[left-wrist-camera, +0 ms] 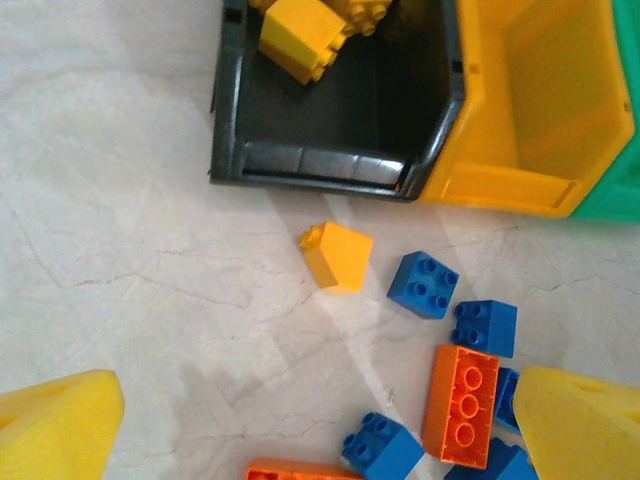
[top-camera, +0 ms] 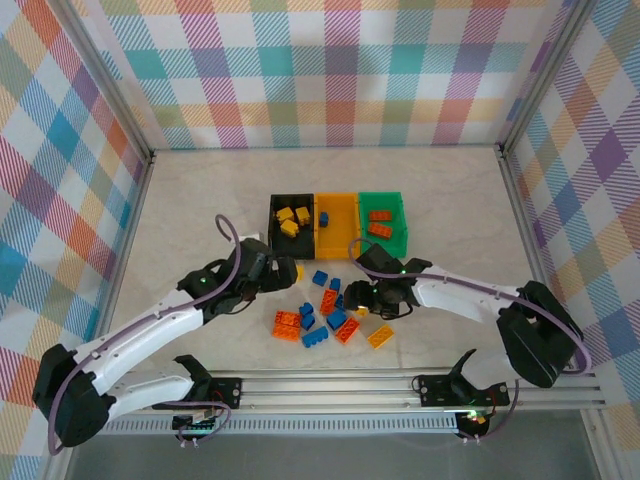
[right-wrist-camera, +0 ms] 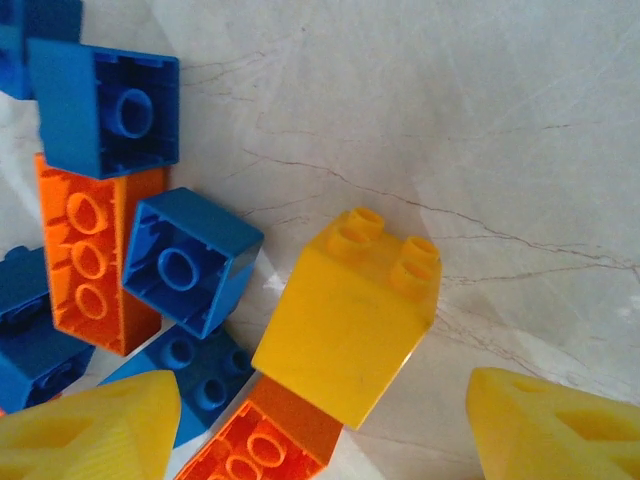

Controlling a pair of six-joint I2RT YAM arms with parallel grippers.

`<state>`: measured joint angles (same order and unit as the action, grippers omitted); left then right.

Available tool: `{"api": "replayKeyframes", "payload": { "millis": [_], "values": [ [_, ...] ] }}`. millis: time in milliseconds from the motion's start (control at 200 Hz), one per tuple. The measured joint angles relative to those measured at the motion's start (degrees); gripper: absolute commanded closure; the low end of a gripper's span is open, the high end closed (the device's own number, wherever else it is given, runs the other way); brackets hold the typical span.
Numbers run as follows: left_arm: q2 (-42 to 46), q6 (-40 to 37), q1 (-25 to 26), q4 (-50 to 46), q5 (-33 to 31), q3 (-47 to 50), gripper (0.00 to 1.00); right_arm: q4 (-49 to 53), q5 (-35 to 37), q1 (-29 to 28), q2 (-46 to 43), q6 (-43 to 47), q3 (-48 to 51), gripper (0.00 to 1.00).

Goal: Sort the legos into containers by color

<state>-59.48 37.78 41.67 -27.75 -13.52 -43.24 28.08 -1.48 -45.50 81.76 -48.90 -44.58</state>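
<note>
The containers stand in a row: a black bin [top-camera: 275, 238] holding yellow legos [top-camera: 293, 220], a yellow-orange bin [top-camera: 343, 226] with one blue brick [top-camera: 323, 217], and a green bin [top-camera: 396, 212] with orange bricks [top-camera: 379, 222]. Blue, orange and yellow legos [top-camera: 320, 312] lie scattered in front of them. My left gripper [left-wrist-camera: 320, 430] is open above the table. A yellow brick [left-wrist-camera: 338, 255] lies just in front of the black bin [left-wrist-camera: 320, 165]. My right gripper [right-wrist-camera: 325, 435] is open, its fingers on either side of a yellow brick [right-wrist-camera: 350, 315] without touching it.
Orange [right-wrist-camera: 95, 260] and blue bricks [right-wrist-camera: 190, 260] crowd the right gripper's left finger [right-wrist-camera: 90, 430]. Another yellow brick [top-camera: 380, 336] lies at the pile's near right. Checked walls enclose the table, and a metal rail [top-camera: 400, 385] runs along its near edge.
</note>
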Motion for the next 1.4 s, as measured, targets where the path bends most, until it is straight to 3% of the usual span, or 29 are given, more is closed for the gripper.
{"api": "replayKeyframes", "payload": {
  "millis": [180,470,640,830,1075,1400],
  "values": [
    [2.49,1.88,0.0,-0.35,-0.44,1.84,0.0,0.37,2.43,-0.39,3.91,-2.36,-0.24,0.35],
    [4.72,2.08,0.0,-0.7,-1.11,1.99,0.0,1.84,7.13,-0.39,5.6,-3.76,-1.2,0.53],
    [4.92,1.6,0.0,-1.05,-1.99,1.99,0.0,1.81,9.66,-0.39,5.57,-1.2,-2.34,0.64],
    [5.88,0.79,0.0,-2.62,-2.73,1.99,0.0,3.13,11.15,-0.33,3.67,3.82,-6.14,0.68],
    [9.66,0.33,0.0,-4.13,-4.28,2.27,0.0,1.62,7.78,0.22,6.36,12.74,-25.05,0.68],
    [10.97,0.57,0.0,-7.21,-4.52,3.06,0.0,1.84,2.4,1.75,34.8,18.91,-57.96,0.65]
  ]
}}
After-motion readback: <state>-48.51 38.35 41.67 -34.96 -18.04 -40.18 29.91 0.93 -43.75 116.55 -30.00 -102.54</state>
